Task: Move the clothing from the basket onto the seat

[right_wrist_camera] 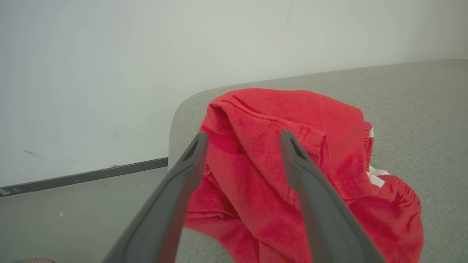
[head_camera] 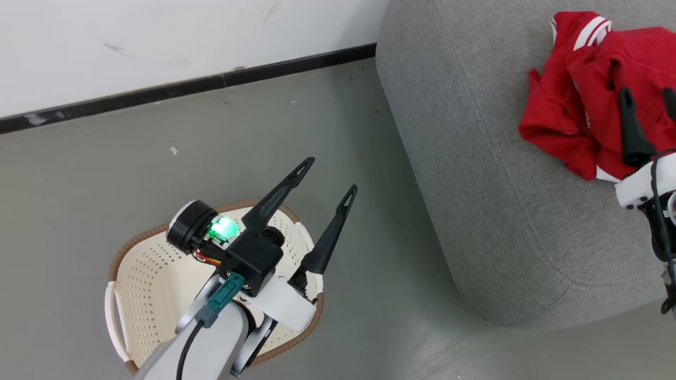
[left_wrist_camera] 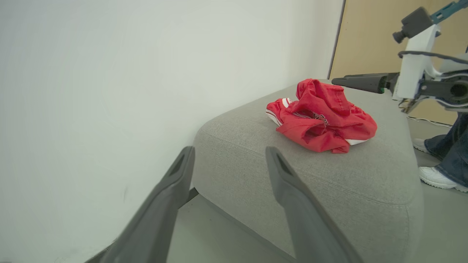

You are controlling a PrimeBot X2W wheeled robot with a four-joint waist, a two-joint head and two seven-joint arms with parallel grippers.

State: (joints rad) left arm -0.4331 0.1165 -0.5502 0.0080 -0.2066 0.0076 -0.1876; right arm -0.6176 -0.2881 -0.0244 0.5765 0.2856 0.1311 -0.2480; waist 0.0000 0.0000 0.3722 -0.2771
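Clothing (head_camera: 581,105) lay heaped on the seat (head_camera: 475,184) directly ahead of the right gripper (head_camera: 648,95), whose jaws stood apart and unclamped, while the left gripper (head_camera: 331,173), likewise spread and empty, hung farther off above the basket (head_camera: 148,264).

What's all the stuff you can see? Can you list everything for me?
clothing: one heap, shirts too bunched to count, red with white trim, on the seat
seat: one, grey, beside the wall
basket: one, cream with a brown rim, on the floor
floor: grey
wall: white, behind everything
skirting: one black strip, at the foot of the wall
person: one, blue jeans and white shoes, beyond the seat
left gripper: one, dark fingers, open, above the basket
right gripper: one, dark fingers, open, over the clothing
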